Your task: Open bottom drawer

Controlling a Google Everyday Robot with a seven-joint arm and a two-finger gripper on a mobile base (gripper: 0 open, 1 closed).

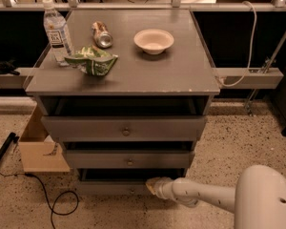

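Gripper (152,185): low at the cabinet's foot, at the right part of the lowest grey front; arm trails off to its right
Grip state: cannot tell
Bottom drawer (109,187): immediately left of the end effector, dark gap above its front
Middle drawer (128,159): just above
Top drawer (126,128): higher still
Bowl (153,40), can (101,34), water bottle (57,31), green bag (93,62): well above, on the cabinet top
Cardboard box (38,149): far left, on the floor
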